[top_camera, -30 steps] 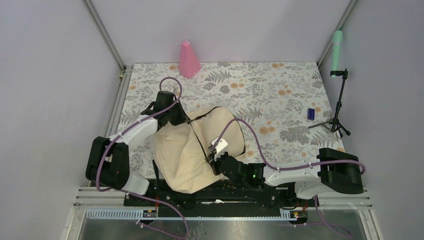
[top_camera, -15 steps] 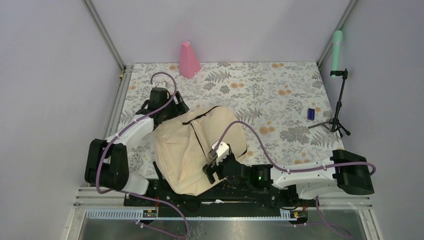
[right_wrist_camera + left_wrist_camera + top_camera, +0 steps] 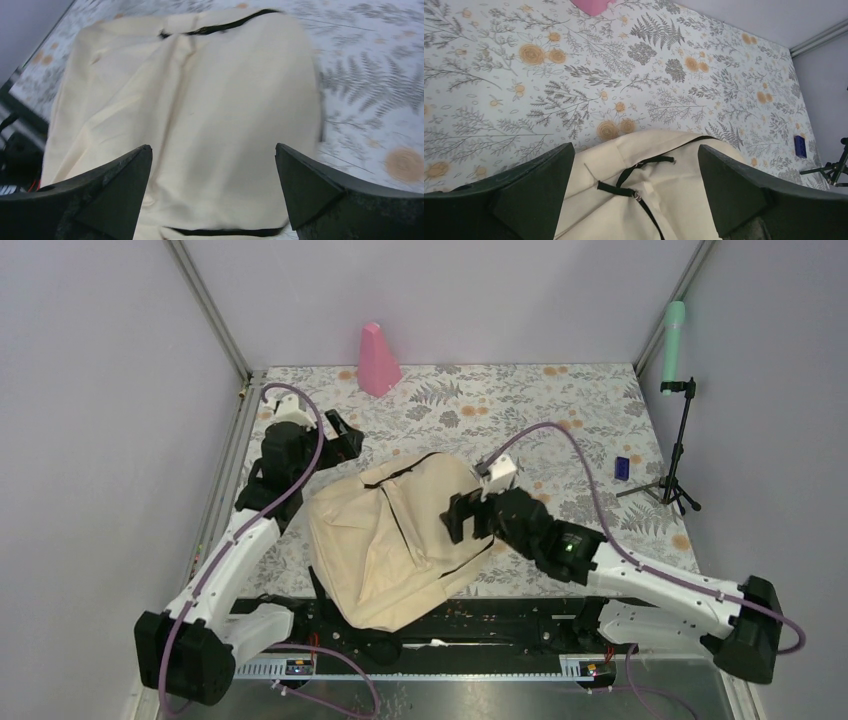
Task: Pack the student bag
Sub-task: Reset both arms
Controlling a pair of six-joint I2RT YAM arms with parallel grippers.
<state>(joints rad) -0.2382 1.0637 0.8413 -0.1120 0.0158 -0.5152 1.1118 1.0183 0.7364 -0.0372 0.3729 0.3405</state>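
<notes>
The student bag, a large cream fabric backpack with black straps, lies flat on the flowered table near the arm bases. My left gripper hovers off its far left corner, open and holding nothing. The left wrist view shows the student bag's top edge and a black strap with a metal ring below the left gripper, whose jaws stand wide apart. My right gripper is open too, raised over the bag's right side. From the right wrist, the student bag fills the space beyond the empty right gripper.
A pink cone stands at the table's far edge. A small blue block lies at the right, beside a black tripod carrying a green cylinder. Metal frame posts run along both sides.
Both grippers have gone from shut to open and lifted off the bag. The left arm drew back to the far left, the right swung up and rightward. The bag has settled flatter.
</notes>
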